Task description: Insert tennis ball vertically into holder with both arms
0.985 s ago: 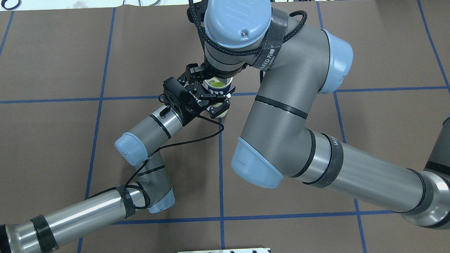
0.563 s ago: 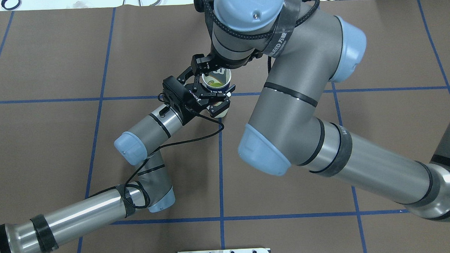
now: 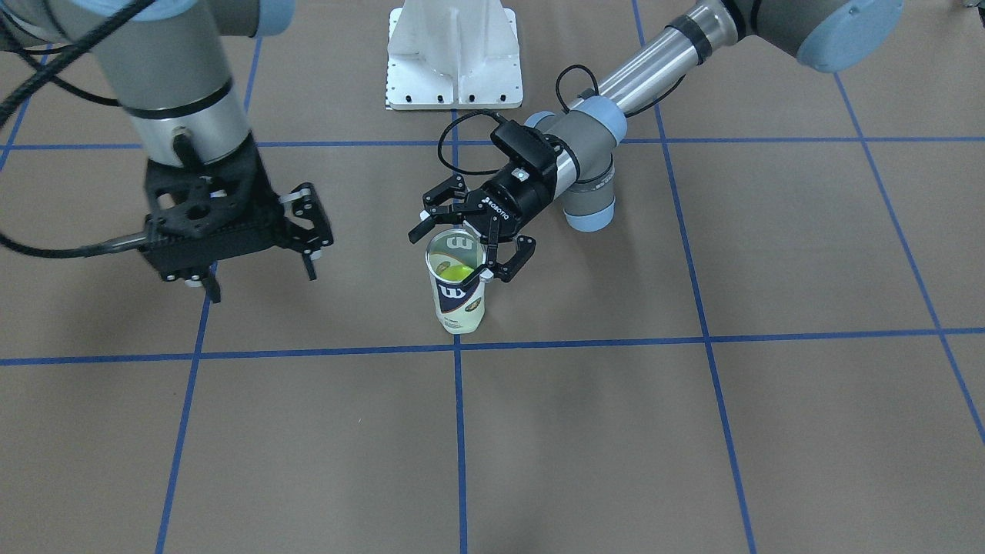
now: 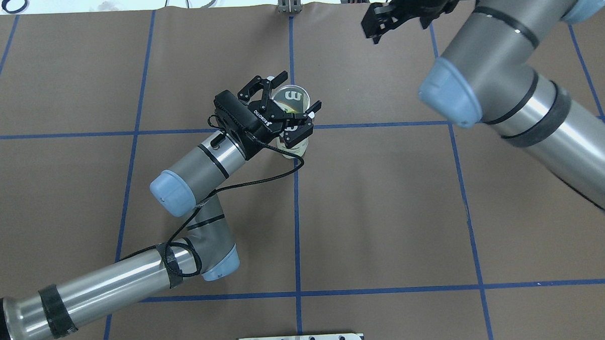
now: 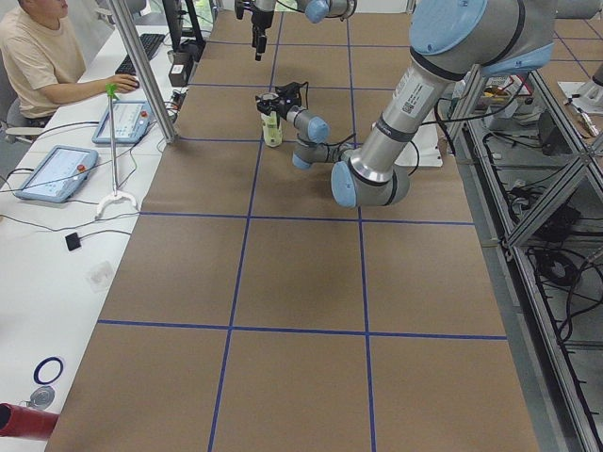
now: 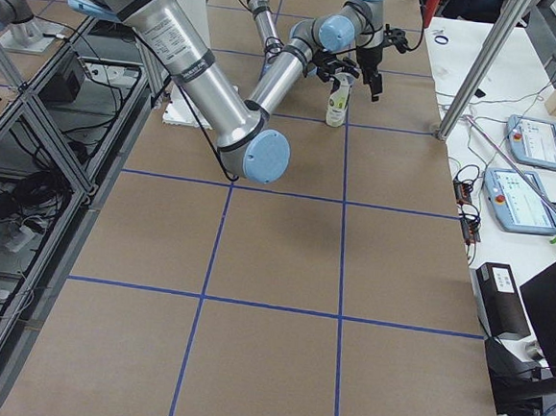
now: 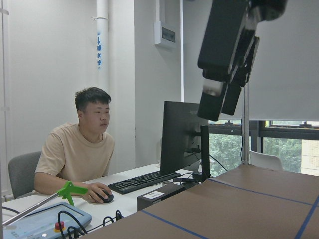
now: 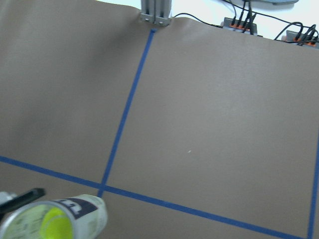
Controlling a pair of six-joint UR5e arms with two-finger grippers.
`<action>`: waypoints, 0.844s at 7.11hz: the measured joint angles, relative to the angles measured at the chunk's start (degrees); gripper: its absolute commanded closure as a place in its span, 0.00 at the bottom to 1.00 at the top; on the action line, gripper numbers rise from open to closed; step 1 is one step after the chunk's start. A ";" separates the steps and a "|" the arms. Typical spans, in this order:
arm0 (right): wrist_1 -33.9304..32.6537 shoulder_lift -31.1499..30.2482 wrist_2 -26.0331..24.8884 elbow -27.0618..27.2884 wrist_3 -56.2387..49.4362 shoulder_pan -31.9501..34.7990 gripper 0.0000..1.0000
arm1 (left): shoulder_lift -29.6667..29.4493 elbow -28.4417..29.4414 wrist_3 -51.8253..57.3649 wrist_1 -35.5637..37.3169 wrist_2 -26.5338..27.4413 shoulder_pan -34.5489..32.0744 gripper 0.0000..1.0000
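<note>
Left arm (image 4: pixel 110 282) and right arm (image 4: pixel 573 145): brushed silver tubes, dull grey joint housings, each closed by a rounded light-blue cap (image 4: pixel 170 192), black bands (image 4: pixel 53 312) wrapped round the tubes. A thin black cable (image 4: pixel 257 181) loops along my left forearm; a thicker braided cable (image 3: pixel 46 68) hangs at my right wrist. My left gripper (image 4: pixel 300 92) and right gripper (image 3: pixel 263 285) are black linkwork, the left lettered ROBOTIQ in white.

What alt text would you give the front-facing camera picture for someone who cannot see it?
A clear tennis-ball can stands upright on a brown table, a yellow-green ball inside it. The left hand straddles its top, open; the right hand hangs open and empty to the side.
</note>
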 measured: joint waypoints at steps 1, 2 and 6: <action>0.31 -3.58 2.01 -0.40 -6.07 4.35 0.01 | 0.27 -0.94 -0.01 0.02 -0.10 -0.67 0.01; 2.42 -7.90 5.04 -1.51 -10.70 8.67 0.01 | 1.33 -1.96 -0.01 0.05 -0.36 -1.72 0.01; 19.12 -29.01 15.82 -11.85 -26.63 24.36 0.01 | 10.98 -5.91 -0.01 0.15 -10.88 -11.10 0.01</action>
